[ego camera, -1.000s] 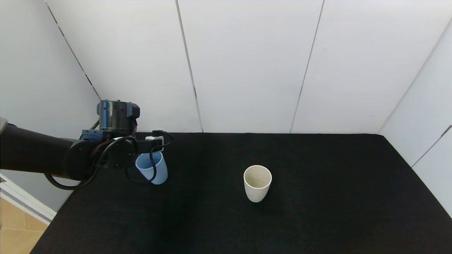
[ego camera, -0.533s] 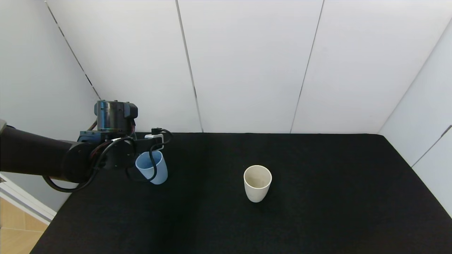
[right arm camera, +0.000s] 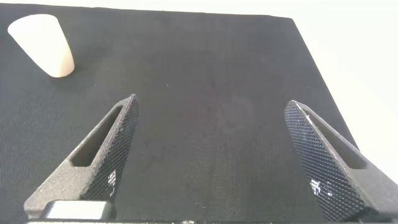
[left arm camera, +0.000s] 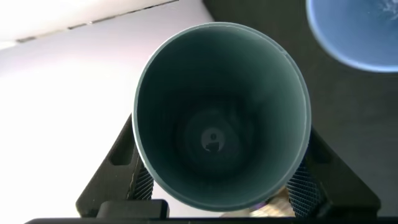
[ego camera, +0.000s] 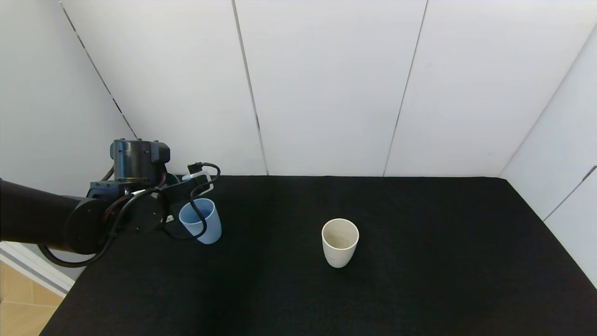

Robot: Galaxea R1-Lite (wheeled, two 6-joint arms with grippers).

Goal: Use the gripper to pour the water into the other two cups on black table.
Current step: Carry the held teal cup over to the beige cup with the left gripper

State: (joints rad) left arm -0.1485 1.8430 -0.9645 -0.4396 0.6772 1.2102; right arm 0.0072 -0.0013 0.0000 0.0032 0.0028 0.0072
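Note:
My left gripper (left arm camera: 217,183) is shut on a teal-green tumbler (left arm camera: 222,118); its mouth faces the wrist camera and its inside looks dark. In the head view the left gripper (ego camera: 179,185) hangs at the black table's (ego camera: 419,280) far left, just behind and left of the periwinkle blue cup (ego camera: 201,220), which also shows in the left wrist view (left arm camera: 357,31). The cream-white cup (ego camera: 340,241) stands upright mid-table. My right gripper (right arm camera: 211,112) is open and empty over bare table (right arm camera: 205,56), with the cream-white cup (right arm camera: 42,43) farther off.
White wall panels (ego camera: 326,84) close the table at the back and on both sides. The table's left edge (ego camera: 70,289) drops to a wooden floor (ego camera: 18,308).
My left arm has turned a little with the teal-green tumbler, almost in place beside the blue cup. Both cups on the table have stayed put.

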